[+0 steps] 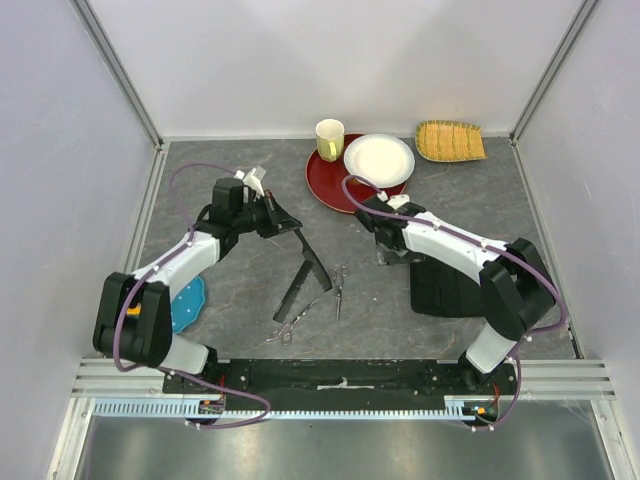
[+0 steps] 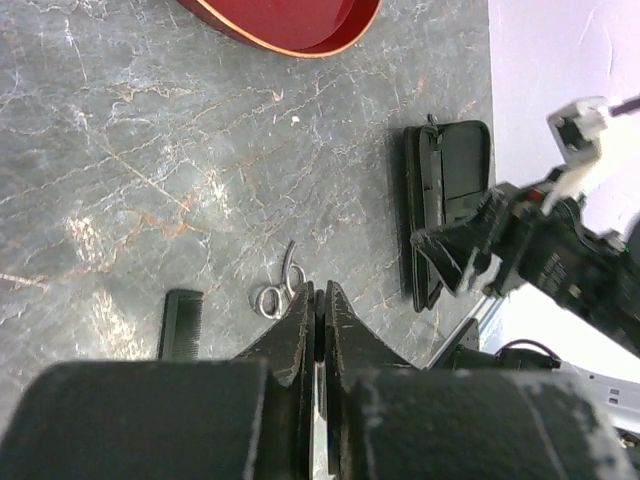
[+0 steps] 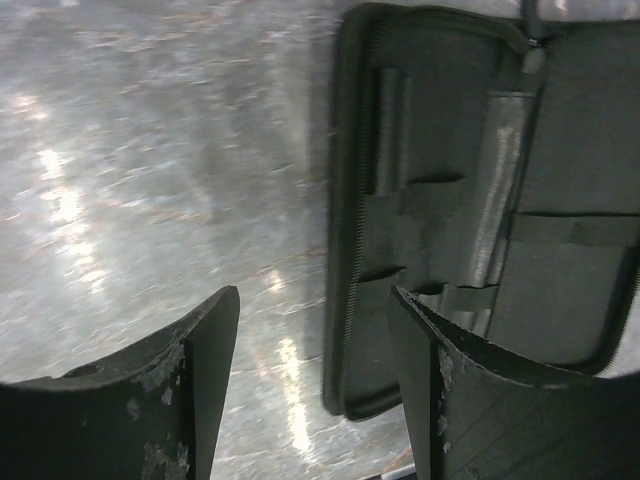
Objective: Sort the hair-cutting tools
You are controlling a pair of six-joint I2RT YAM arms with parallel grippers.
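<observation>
My left gripper (image 1: pixel 290 226) (image 2: pixel 320 288) is shut on the end of a black comb (image 1: pixel 316 258), which slants down-right from its tips. In the left wrist view only a thin strip shows between the jaws. A second, slimmer black comb (image 1: pixel 293 297) (image 2: pixel 181 322) lies on the table. One pair of silver scissors (image 1: pixel 340 290) (image 2: pixel 272 298) lies beside the combs, another pair (image 1: pixel 292 325) nearer the front. My right gripper (image 1: pixel 385 255) (image 3: pixel 310 295) is open and empty, hovering over the left edge of the open black case (image 1: pixel 450 288) (image 3: pixel 480 200).
A red plate (image 1: pixel 328 188) with a white plate (image 1: pixel 378 158) and a yellow cup (image 1: pixel 329 138) stands at the back. A yellow woven tray (image 1: pixel 450 140) is at the back right. A blue object (image 1: pixel 188 303) lies by the left arm's base.
</observation>
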